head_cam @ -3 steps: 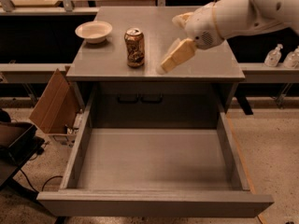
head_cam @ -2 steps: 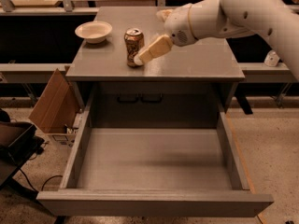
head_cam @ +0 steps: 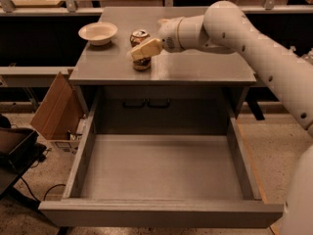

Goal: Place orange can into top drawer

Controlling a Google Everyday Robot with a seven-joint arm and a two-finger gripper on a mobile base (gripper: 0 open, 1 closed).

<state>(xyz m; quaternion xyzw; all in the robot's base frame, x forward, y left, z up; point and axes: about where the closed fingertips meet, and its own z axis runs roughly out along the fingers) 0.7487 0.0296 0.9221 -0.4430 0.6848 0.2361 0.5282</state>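
The orange can [head_cam: 140, 35] stands upright on the grey cabinet top [head_cam: 205, 67], left of centre; its silver top and its base show. My gripper [head_cam: 142, 51] reaches in from the right and lies across the can's middle, hiding its side. The top drawer [head_cam: 161, 170] is pulled wide open below the cabinet top, toward the camera, with nothing in it.
A cream bowl [head_cam: 98, 32] sits on the cabinet top left of the can. A dark-handled panel [head_cam: 145, 103] lies behind the open drawer. An open cardboard box [head_cam: 56, 106] and a black object [head_cam: 14, 148] stand on the floor at the left.
My arm has swung left across the cabinet top. The gripper went from right of the can to lying over its middle. The can has not moved.
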